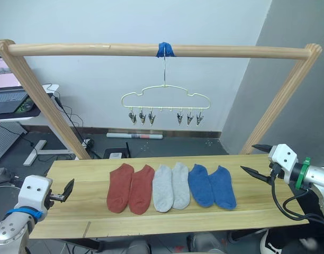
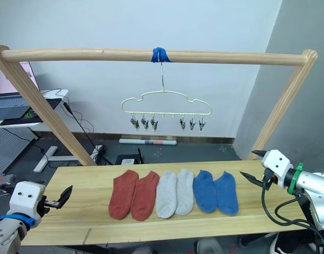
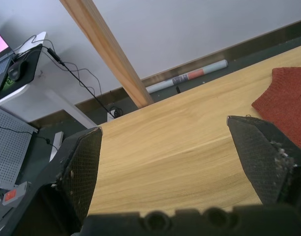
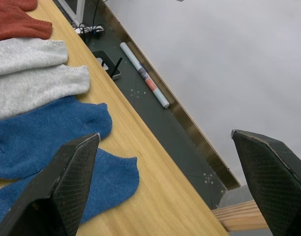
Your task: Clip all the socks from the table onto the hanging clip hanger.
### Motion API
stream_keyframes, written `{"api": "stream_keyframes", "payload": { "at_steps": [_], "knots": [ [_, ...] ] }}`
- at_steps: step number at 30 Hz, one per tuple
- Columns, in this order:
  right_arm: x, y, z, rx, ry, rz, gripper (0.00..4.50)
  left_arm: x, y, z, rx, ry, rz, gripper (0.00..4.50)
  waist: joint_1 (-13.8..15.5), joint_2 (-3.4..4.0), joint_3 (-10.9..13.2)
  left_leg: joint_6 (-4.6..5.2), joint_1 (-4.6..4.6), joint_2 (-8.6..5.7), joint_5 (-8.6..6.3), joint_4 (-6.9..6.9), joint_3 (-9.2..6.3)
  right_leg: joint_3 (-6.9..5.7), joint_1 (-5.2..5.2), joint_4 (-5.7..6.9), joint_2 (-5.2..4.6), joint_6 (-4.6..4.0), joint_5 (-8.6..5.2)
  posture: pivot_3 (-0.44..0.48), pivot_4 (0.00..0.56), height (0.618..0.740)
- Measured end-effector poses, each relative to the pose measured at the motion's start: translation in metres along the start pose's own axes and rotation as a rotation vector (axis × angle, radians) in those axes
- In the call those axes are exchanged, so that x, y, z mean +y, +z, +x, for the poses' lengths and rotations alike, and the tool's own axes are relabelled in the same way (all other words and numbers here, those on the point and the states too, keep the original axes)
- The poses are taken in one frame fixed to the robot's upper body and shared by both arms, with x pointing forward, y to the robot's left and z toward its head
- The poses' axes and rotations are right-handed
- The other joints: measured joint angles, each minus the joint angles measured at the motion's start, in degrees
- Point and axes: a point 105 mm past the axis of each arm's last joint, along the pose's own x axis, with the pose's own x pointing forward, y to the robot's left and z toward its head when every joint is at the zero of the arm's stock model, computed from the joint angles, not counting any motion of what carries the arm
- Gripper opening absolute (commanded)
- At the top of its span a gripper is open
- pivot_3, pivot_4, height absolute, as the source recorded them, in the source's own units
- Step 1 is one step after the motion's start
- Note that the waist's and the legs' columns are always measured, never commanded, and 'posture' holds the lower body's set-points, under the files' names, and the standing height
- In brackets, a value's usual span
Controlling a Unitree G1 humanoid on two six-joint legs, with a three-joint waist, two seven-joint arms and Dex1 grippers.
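Socks (image 1: pixel 171 187) are lying unclipped in a row mid-table (image 1: pixel 72 169), both wide-open grippers, left (image 1: pixel 66 191) and right (image 1: pixel 257 161), hovering off its ends, so picking one for the clip hanger (image 1: pixel 165 103) seems next.

Left gripper (image 1: pixel 66 191) low at left, jaws spread wide, empty, pointing inward. Right gripper (image 1: pixel 255 160) at right, held level, jaws likewise wide apart, empty, pointing inward.

Pale white wall (image 1: pixel 98 84), dark floor (image 1: pixel 167 145), side desk (image 1: pixel 14 114) with laptop (image 1: pixel 6 87), wooden pole frame (image 1: pixel 151 50).
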Motion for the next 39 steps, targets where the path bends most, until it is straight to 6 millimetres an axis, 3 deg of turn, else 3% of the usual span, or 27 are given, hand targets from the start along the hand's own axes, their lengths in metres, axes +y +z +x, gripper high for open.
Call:
{"api": "stream_keyframes", "payload": {
  "at_steps": [14,21,25,32,39],
  "knots": [
    [-0.003,0.000,-0.001,0.001,-0.021,-0.001,4.50,0.009,0.016,-0.004,-0.158,0.020,0.030,4.48,0.2,0.07,-0.2,0.00,0.02,0.00,0.00,0.01,0.01,0.00,0.02,0.02,0.00,0.00,0.00,-0.044,0.014,0.740],
    [-0.006,0.003,0.000,-0.007,-0.034,-0.008,4.50,0.008,0.023,0.000,-0.193,-0.004,0.014,4.48,0.1,0.08,-0.2,0.00,0.03,0.00,0.00,0.02,0.02,0.02,0.02,0.03,0.00,0.00,0.00,-0.073,0.044,0.740],
    [-0.005,0.009,0.001,-0.025,-0.023,0.005,4.50,-0.003,0.040,0.012,-0.251,-0.024,-0.125,4.48,-0.1,0.16,0.4,0.01,0.05,0.00,0.00,0.09,0.01,0.03,0.08,0.08,0.00,0.01,0.01,-0.110,0.080,0.740],
    [0.001,0.053,0.004,-0.138,0.001,-0.005,4.50,-0.051,0.107,0.042,-0.402,-0.179,-0.186,4.48,-0.5,0.33,2.0,0.01,0.02,0.00,0.01,0.09,-0.04,0.06,0.07,0.12,0.06,0.02,0.01,-0.190,0.127,0.740],
    [0.014,0.132,0.014,-0.347,0.026,-0.065,4.50,-0.080,0.156,0.058,-0.513,-0.209,-0.267,4.48,-3.0,0.16,4.0,0.01,-0.07,0.01,0.01,0.06,-0.11,0.08,0.02,0.06,0.10,0.38,0.20,-0.218,0.170,0.740]
  ]
}}
